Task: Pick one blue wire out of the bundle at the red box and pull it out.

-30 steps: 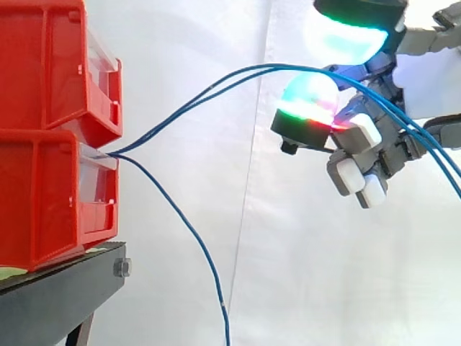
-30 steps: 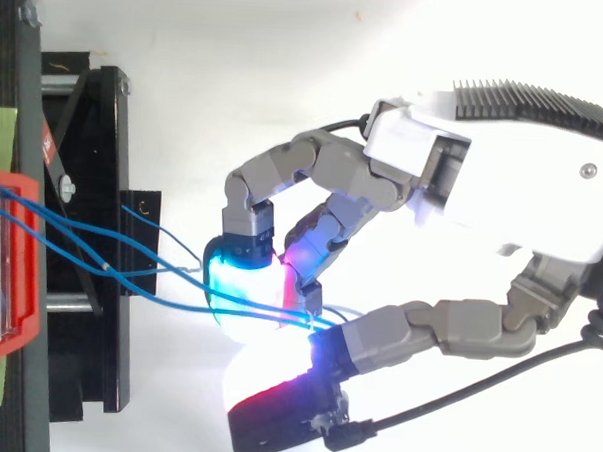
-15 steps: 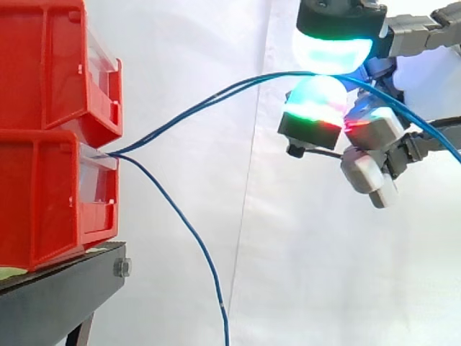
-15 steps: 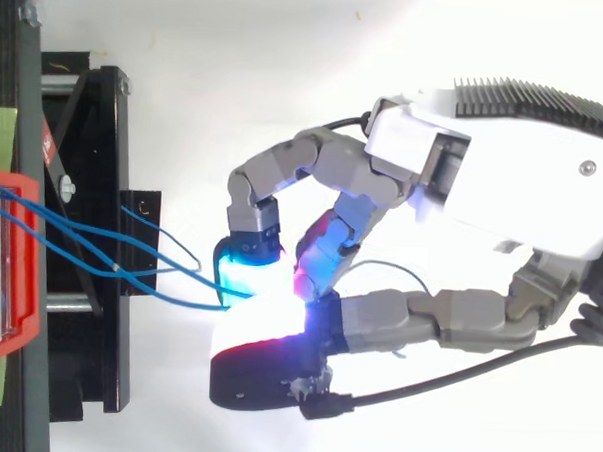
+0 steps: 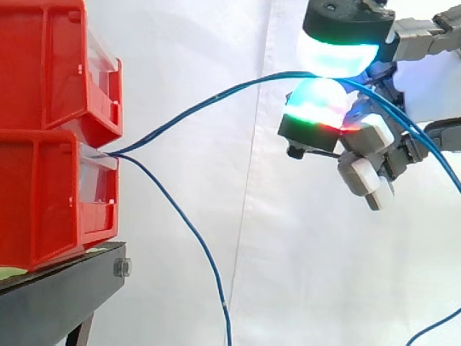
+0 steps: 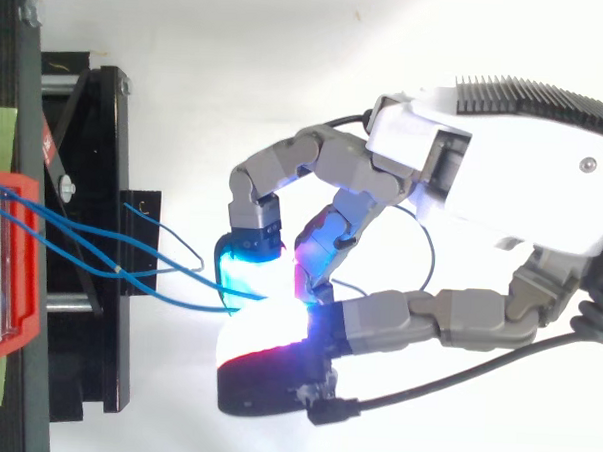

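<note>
Several thin blue wires [image 5: 209, 101] run from the lower red box [image 5: 50, 194] out to the right. Most rise together to my hand [image 5: 346, 94], whose glowing pads are pinched on them from above and below, fingers curled. Behind the hand these wires trail down to the right [image 5: 432, 148]. One further blue wire [image 5: 194, 238] hangs loose from the box and droops toward the floor. In the top view the hand [image 6: 504, 175] is right of the box [image 6: 5, 263], and the wires [image 6: 109, 268] cross the black stand into the pinch of the pads.
A second red box [image 5: 57, 65] is stacked above the lower one, both on a black stand [image 5: 57, 295]. A white curtain hangs behind. A short loose wire end [image 6: 166, 235] lies near the stand in the top view.
The thumb pad has come down onto the wires, closing the pinch. The two raised wires now run as one strand, and a wire loop shows behind the fingers.
</note>
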Motion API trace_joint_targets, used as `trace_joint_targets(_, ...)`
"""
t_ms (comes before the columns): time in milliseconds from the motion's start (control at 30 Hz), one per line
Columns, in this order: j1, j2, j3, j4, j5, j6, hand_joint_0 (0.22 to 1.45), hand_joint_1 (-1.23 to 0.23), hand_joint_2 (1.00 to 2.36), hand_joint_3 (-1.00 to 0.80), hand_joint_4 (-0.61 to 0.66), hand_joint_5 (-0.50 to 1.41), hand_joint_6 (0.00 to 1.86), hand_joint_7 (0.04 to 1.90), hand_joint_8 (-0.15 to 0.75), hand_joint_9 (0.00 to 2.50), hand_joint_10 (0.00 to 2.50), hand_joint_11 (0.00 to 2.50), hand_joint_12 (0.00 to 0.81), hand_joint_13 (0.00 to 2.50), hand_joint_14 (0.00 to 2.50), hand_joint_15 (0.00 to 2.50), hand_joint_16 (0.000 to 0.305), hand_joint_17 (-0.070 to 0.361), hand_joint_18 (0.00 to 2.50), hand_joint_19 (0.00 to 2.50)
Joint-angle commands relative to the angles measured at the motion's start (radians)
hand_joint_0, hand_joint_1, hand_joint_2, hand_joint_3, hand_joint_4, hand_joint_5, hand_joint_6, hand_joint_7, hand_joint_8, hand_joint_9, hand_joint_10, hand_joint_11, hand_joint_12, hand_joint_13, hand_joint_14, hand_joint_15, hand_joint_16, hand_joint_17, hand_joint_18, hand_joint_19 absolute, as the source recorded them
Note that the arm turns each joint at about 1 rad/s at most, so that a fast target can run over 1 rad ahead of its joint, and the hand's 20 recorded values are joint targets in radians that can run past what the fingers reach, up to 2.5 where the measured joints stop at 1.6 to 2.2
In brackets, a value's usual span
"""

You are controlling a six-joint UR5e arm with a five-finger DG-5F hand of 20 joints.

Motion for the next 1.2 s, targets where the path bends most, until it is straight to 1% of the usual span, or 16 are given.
trace_joint_targets(0,-0.002,-0.001,0.001,-0.001,0.0,0.0,0.57,-0.9,1.0,-0.48,0.2,-0.11,0.92,1.11,0.365,1.13,0.02,0.82,0.427,1.04,0.02,0.66,0.052,0.117,0.98,0.57)
trace_joint_targets(67,-0.002,0.0,0.001,-0.001,0.0,0.0,0.54,-0.87,1.0,-0.5,0.2,-0.11,0.92,1.1,0.368,1.14,0.02,0.82,0.432,1.03,0.02,0.66,0.054,0.121,0.99,0.57)
trace_joint_targets(167,-0.002,0.0,0.001,-0.001,-0.002,0.0,0.49,-0.79,1.0,-0.5,0.21,-0.1,0.92,1.09,0.385,1.16,0.02,0.79,0.446,1.04,0.02,0.65,0.057,0.127,1.01,0.57)
trace_joint_targets(233,-0.003,0.0,0.001,-0.001,-0.002,0.0,0.48,-0.63,1.0,-0.5,0.21,-0.1,0.91,1.1,0.397,1.19,0.02,0.79,0.457,1.05,0.02,0.64,0.058,0.131,1.01,0.58)
trace_joint_targets(267,-0.003,0.0,0.0,-0.001,-0.002,0.0,0.48,-0.62,1.0,-0.5,0.21,-0.1,0.91,1.11,0.399,1.19,0.02,0.78,0.459,1.05,0.02,0.64,0.058,0.131,1.01,0.58)
trace_joint_targets(333,-0.003,0.0,0.0,-0.003,-0.002,0.0,0.49,-0.53,1.0,-0.5,0.2,-0.09,0.91,1.12,0.394,1.2,0.01,0.78,0.453,1.06,0.02,0.64,0.058,0.13,1.0,0.59)
trace_joint_targets(433,-0.003,-0.001,0.0,-0.006,-0.002,0.0,0.52,-0.5,1.0,-0.5,0.2,-0.09,0.91,1.14,0.39,1.22,0.02,0.78,0.447,1.06,0.02,0.65,0.055,0.125,0.99,0.62)
trace_joint_targets(467,-0.003,-0.001,0.0,-0.006,-0.002,0.0,0.53,-0.5,1.0,-0.49,0.2,-0.09,0.91,1.15,0.388,1.23,0.01,0.78,0.443,1.06,0.02,0.65,0.055,0.123,0.99,0.61)
trace_joint_targets(533,-0.003,-0.001,0.0,-0.006,-0.002,0.0,0.57,-0.55,1.01,-0.38,0.2,-0.08,0.9,1.16,0.383,1.24,0.02,0.78,0.431,1.07,0.02,0.65,0.052,0.117,0.98,0.61)
trace_joint_targets(567,-0.003,0.0,0.0,-0.006,-0.002,0.0,0.57,-0.56,1.01,-0.37,0.2,-0.08,0.9,1.17,0.386,1.24,0.02,0.78,0.433,1.08,0.02,0.65,0.052,0.117,0.98,0.61)
trace_joint_targets(633,-0.003,0.0,0.0,-0.007,-0.002,0.002,0.57,-0.64,1.01,-0.31,0.2,-0.07,0.9,1.17,0.389,1.26,0.02,0.79,0.439,1.1,0.02,0.65,0.053,0.119,1.02,0.58)
trace_joint_targets(833,-0.003,-0.001,0.0,-0.013,-0.002,0.002,0.58,-0.75,1.02,-0.24,0.19,-0.07,0.9,1.2,0.403,1.27,0.02,0.81,0.445,1.12,0.02,0.66,0.054,0.122,1.05,0.56)
trace_joint_targets(933,-0.003,-0.001,0.001,-0.013,-0.002,0.002,0.59,-0.8,1.01,-0.23,0.19,-0.07,0.91,1.2,0.396,1.25,0.02,0.81,0.445,1.12,0.02,0.67,0.054,0.123,1.05,0.55)
trace_joint_targets(1067,-0.003,0.0,0.001,-0.013,-0.002,0.002,0.59,-0.82,1.01,-0.25,0.19,-0.08,0.91,1.16,0.387,1.22,0.02,0.81,0.435,1.09,0.02,0.67,0.052,0.117,1.02,0.56)
trace_joint_targets(1100,-0.003,0.0,0.001,-0.013,-0.002,0.002,0.6,-0.86,1.01,-0.3,0.2,-0.09,0.92,1.14,0.362,1.18,0.02,0.82,0.415,1.04,0.02,0.67,0.05,0.113,0.97,0.57)
trace_joint_targets(1167,-0.003,-0.001,0.0,-0.013,-0.002,0.002,0.62,-0.88,1.01,-0.37,0.19,-0.1,0.92,1.13,0.353,1.13,0.02,0.8,0.413,1.02,0.02,0.66,0.05,0.113,0.94,0.56)
